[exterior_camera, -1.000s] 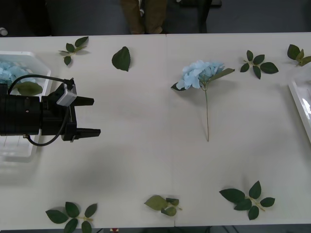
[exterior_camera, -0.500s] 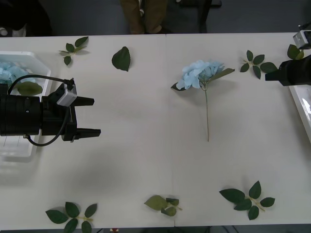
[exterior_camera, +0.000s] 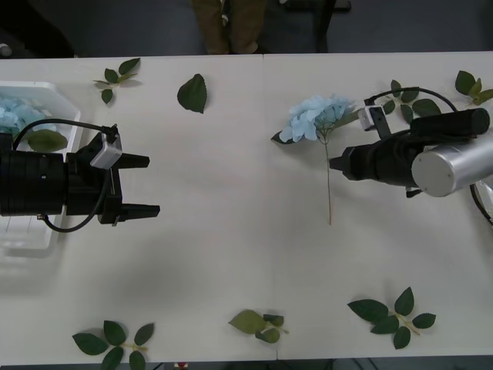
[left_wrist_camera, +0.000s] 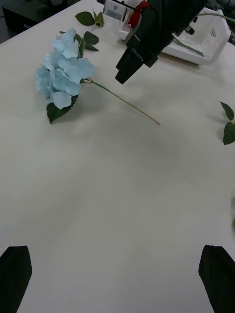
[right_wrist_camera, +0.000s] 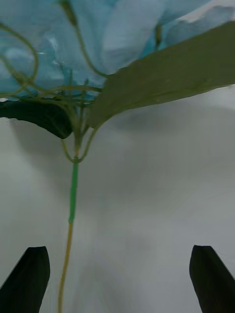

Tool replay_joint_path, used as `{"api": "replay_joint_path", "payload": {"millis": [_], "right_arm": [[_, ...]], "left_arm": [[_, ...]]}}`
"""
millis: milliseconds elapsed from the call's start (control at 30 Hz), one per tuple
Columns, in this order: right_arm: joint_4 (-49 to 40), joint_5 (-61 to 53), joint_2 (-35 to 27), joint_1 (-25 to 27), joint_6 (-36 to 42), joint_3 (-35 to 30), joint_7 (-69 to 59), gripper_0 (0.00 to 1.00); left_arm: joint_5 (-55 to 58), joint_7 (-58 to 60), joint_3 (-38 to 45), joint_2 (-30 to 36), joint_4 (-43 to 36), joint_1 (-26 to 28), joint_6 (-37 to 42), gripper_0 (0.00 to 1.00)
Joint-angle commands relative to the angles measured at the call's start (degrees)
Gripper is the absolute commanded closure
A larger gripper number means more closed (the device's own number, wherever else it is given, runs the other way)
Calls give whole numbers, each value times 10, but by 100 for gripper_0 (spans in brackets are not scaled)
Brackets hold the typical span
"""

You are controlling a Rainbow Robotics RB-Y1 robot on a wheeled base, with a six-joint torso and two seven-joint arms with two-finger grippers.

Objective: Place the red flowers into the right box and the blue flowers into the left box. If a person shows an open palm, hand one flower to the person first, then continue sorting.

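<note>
One blue flower [exterior_camera: 312, 116] lies mid-table, its thin stem [exterior_camera: 329, 189] pointing toward me. My right gripper [exterior_camera: 333, 163] is low beside that stem, just below the head. It is open, and the stem [right_wrist_camera: 72, 195] runs between its fingers, close to one fingertip [right_wrist_camera: 30, 279]. My left gripper [exterior_camera: 146, 185] hovers open over bare table at the left, far from the flower [left_wrist_camera: 63, 73]. More blue flowers [exterior_camera: 11, 112] lie in the left box [exterior_camera: 54, 91]. The right box [left_wrist_camera: 210, 44] holds green stems. A red flower's head is partly in view behind my right gripper.
Loose leaf sprigs lie around the table: one leaf [exterior_camera: 192, 92] and a sprig [exterior_camera: 115, 75] at the back, a sprig [exterior_camera: 408, 100] behind my right arm, and others [exterior_camera: 389, 312] [exterior_camera: 260, 324] [exterior_camera: 114, 343] along the near edge. A person's legs [exterior_camera: 227, 23] stand beyond the far edge.
My right arm came in from the right edge and moved left to the blue flower's stem. The left arm and the flower have not moved.
</note>
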Motion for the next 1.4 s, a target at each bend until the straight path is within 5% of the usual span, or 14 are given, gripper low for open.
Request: {"api": "replay_joint_path", "payload": {"millis": [33, 500, 567, 633, 700, 1167, 1400], "right_arm": [[-17, 47, 52, -22, -7, -1, -14, 17], [91, 161, 137, -82, -9, -1, -34, 19], [100, 167, 145, -86, -9, -1, -35, 43], [109, 172, 149, -91, -13, -1, -40, 86], [110, 172, 149, -92, -15, -1, -43, 100], [98, 161, 127, -91, -24, -2, -59, 100], [13, 107, 53, -90, 14, -2, -64, 100]], "left_arm": [[0, 32, -8, -4, -16, 9, -6, 0], [0, 32, -8, -4, -16, 9, -6, 0], [0, 32, -8, -4, -16, 9, -6, 0], [0, 32, -8, -4, -16, 9, -6, 0], [0, 32, -8, -4, -16, 9, -6, 0], [0, 32, -8, -4, -16, 9, -6, 0], [0, 32, -8, -4, -16, 9, -6, 0]]}}
